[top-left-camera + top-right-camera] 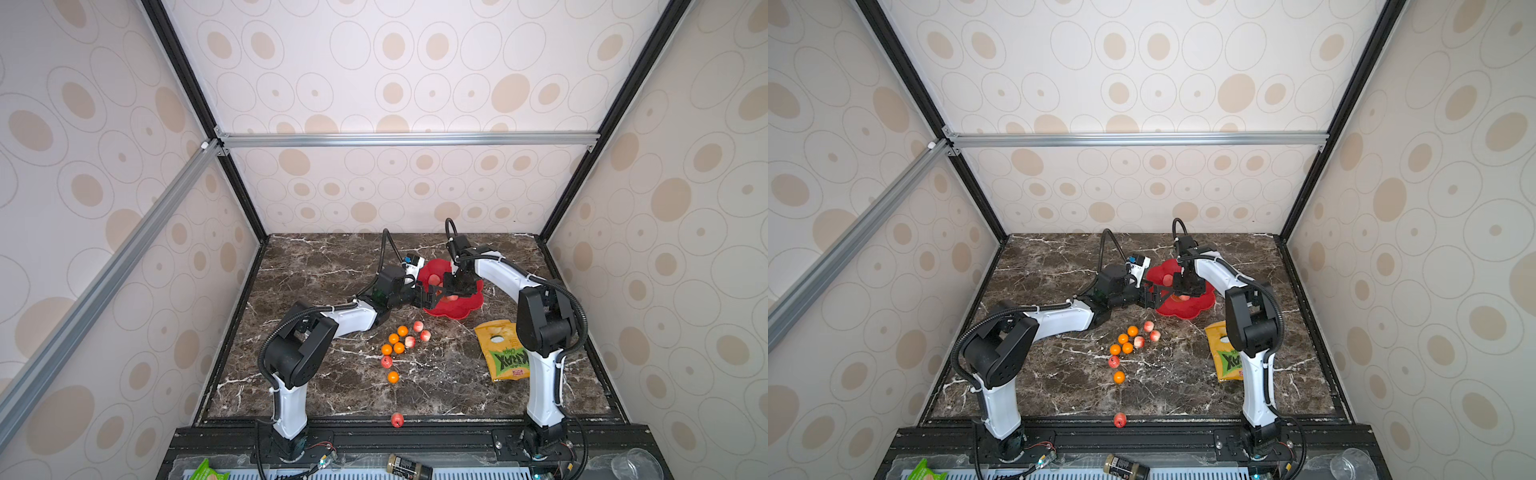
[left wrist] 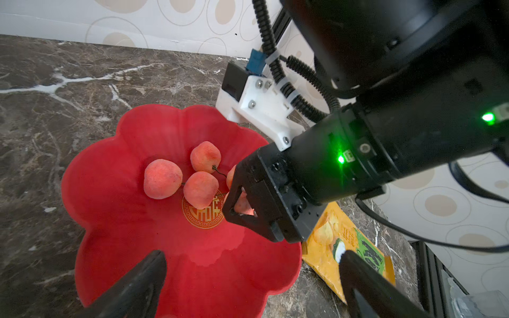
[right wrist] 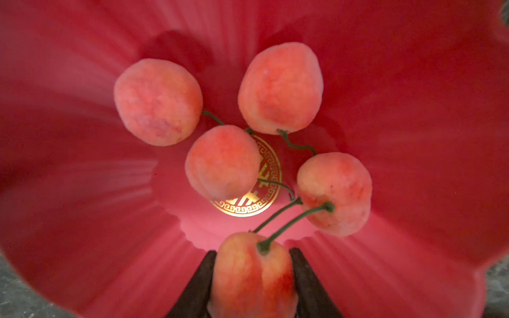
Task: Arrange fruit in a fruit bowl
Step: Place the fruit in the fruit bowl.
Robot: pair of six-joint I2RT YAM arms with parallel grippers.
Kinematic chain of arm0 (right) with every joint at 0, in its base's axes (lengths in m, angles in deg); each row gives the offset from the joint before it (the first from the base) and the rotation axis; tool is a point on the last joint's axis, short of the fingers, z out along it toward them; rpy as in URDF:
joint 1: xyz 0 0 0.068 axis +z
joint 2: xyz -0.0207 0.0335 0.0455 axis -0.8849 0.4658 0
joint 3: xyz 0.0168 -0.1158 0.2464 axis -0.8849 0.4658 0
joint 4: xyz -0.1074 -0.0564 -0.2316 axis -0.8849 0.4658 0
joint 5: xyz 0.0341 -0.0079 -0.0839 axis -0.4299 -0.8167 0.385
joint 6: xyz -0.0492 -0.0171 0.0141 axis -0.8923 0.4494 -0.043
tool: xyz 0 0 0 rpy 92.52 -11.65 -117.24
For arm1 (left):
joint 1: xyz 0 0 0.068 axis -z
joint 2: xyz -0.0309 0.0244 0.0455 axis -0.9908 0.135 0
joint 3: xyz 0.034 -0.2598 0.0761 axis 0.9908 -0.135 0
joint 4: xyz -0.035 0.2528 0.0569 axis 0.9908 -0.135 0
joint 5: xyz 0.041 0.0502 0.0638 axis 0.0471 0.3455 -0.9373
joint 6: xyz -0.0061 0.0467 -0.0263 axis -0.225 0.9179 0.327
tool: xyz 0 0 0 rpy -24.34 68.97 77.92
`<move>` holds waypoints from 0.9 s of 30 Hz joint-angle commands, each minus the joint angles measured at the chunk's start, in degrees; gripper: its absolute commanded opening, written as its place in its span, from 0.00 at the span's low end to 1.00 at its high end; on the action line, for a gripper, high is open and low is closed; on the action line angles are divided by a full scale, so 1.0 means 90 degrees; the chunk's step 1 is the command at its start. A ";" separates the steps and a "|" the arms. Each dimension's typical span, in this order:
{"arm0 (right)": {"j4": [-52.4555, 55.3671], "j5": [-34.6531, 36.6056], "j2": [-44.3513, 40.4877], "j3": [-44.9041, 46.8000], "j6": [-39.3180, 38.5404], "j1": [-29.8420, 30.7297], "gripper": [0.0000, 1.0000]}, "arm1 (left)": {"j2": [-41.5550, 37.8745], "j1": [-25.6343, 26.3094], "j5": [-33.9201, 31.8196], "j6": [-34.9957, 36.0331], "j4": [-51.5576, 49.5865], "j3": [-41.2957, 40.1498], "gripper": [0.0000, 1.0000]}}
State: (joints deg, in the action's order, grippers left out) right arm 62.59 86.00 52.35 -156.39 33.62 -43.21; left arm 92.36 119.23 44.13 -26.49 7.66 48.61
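Yellow-green bag [image 1: 500, 357]: KRAX | bowl [image 2: 96, 179]: gold emblem [image 3: 248, 206] | right tool [image 3: 252, 252] grips peach [image 3: 248, 286]

Soft, even light fills the booth, washing the papered walls [image 1: 415, 83] pale and leaving only faint shadows on the desk [image 1: 316, 291]. In both top views the frame rails [image 1: 407, 139] splay out toward the edges. Close up, the fruit bowl [image 3: 82, 137] glows red, its rim smeared out of focus; the gold emblem [image 3: 248, 208] catches glare.
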 commanded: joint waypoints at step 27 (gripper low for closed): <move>0.0479 0.0176 0.0832 -0.0691 -0.0158 -0.0122 0.41 | 0.0170 -0.0056 -0.0101 0.0243 -0.0129 0.0188 0.99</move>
State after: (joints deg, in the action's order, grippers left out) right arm 64.65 86.29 58.41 -161.39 32.55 -43.96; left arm 93.93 119.14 43.17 -25.68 6.54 49.14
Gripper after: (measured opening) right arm 0.407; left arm 0.986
